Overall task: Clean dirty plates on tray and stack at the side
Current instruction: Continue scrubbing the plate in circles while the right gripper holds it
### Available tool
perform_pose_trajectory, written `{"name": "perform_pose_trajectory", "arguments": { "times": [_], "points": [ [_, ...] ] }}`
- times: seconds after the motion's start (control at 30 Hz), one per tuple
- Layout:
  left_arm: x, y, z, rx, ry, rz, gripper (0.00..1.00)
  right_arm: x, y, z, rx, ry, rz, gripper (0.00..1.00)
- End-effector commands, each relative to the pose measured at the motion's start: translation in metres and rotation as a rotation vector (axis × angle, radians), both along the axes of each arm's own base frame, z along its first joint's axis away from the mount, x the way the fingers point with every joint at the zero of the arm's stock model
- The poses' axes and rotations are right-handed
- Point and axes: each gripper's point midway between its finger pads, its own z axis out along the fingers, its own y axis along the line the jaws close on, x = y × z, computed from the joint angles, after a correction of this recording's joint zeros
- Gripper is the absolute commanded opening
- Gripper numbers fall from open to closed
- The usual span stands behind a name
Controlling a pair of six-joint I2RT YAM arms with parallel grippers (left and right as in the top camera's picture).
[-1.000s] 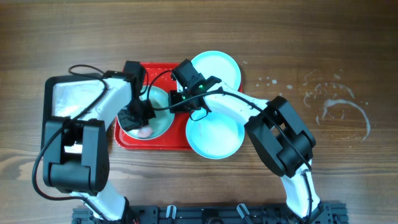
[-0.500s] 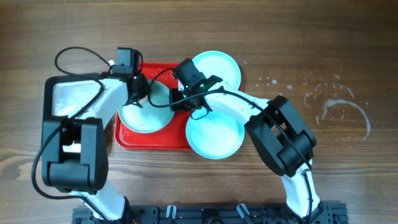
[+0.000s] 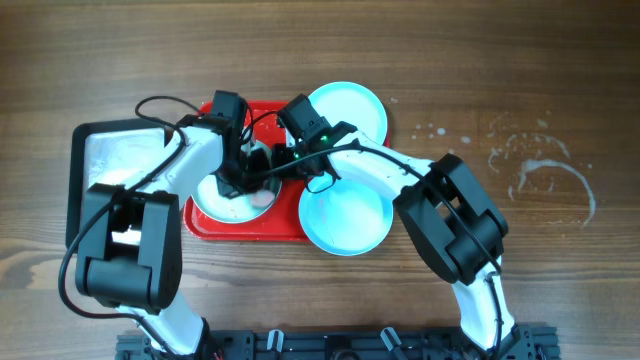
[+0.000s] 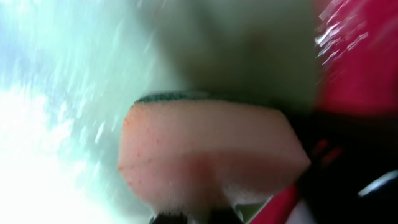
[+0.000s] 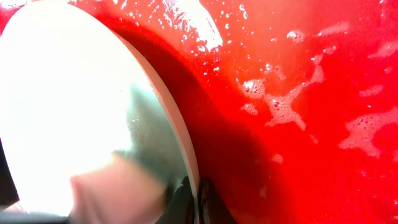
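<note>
**Both hands crowd one plate on the red tray**

Overhead: a plate (image 3: 222, 200) lies toward the left end of the tray (image 3: 280, 228). The left hand (image 3: 243, 170) and right hand (image 3: 285, 165) meet over it, nearly touching. A second plate (image 3: 350, 105) overlaps the tray's far right corner and a third plate (image 3: 345, 220) its near right edge. A silver tray (image 3: 105, 160) sits left of the tray. The open counter (image 3: 500, 80) stretches out to the right.

Left wrist: the left hand's grip is closed on a sponge (image 4: 205, 155), which is against the plate.

Right wrist: only this view shows the right hand's fingertips pinched shut on the plate's rim, above the foamy tray.
</note>
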Motion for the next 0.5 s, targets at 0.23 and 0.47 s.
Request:
{"name": "perform_pose_trajectory", "arguments": {
  "times": [0.23, 0.47],
  "points": [
    [-0.030, 0.108, -0.005, 0.558, 0.105, 0.112, 0.04, -0.003, -0.005, -0.017, -0.028, 0.022, -0.002, 0.04],
    [0.026, 0.099, -0.009, 0.501, -0.121, 0.379, 0.04, -0.003, -0.005, -0.017, -0.029, 0.022, -0.002, 0.04]
  ]
}}
